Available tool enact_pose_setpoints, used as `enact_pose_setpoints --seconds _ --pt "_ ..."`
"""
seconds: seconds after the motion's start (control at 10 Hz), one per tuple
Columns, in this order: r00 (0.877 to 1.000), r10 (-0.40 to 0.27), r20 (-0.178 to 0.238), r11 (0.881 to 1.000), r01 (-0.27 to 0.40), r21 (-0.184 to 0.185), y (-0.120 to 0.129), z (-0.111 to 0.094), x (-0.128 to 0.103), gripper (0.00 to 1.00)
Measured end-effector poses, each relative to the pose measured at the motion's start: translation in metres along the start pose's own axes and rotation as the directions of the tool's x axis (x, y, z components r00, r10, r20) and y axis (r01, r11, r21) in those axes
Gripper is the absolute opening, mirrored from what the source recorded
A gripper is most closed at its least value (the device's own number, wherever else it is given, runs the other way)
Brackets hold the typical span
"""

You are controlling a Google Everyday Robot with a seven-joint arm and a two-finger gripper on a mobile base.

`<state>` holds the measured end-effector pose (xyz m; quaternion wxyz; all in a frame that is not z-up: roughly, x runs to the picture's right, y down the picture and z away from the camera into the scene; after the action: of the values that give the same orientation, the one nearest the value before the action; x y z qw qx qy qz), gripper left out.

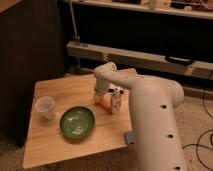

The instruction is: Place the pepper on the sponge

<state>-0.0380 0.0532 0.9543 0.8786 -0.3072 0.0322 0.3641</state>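
While your arm [150,117] fills the lower right of the frame and reaches up and over toward the centre, the wooden table [55,147] takes up the lower left beneath it. Behind both, a dark shelf unit [150,55] runs along the top of the frame.

On the table, you have the green bowl [77,122] just below centre, upright and apart from everything else. The clear cup [45,107] stands to the left of it, near the table's left edge. The pale bottle [116,100] stands upright right of centre, close against the arm's forward link.

Your gripper [100,98] points down at the table at centre frame, just left of the bottle. You cannot tell from this view whether it is spread or pressed together, nor whether it grips anything.

The sponge [129,137] lies flat at the table's lower right edge, partly hidden by the arm and well apart from the gripper.

The pepper [105,104] shows as a small orange shape low on the table between the gripper and the bottle, just beside both. You cannot tell whether it touches either. It is not on the sponge.
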Motion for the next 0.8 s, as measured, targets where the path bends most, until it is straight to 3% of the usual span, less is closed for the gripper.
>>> enact_pose_setpoints --seconds 0.2,0.5,0.6,0.8 --pt "1.0 -0.01 0.007 1.0 0.01 0.017 -0.001 -0.018 0.001 0.09" --pt "0.995 -0.058 0.08 0.998 0.058 0.001 0.015 -0.07 -0.006 0.09" --pt "0.99 -0.086 0.111 0.996 0.088 -0.015 0.027 -0.082 -0.003 0.09" --pt "0.966 -0.173 0.191 0.982 0.184 -0.043 0.061 -0.099 0.011 0.09"
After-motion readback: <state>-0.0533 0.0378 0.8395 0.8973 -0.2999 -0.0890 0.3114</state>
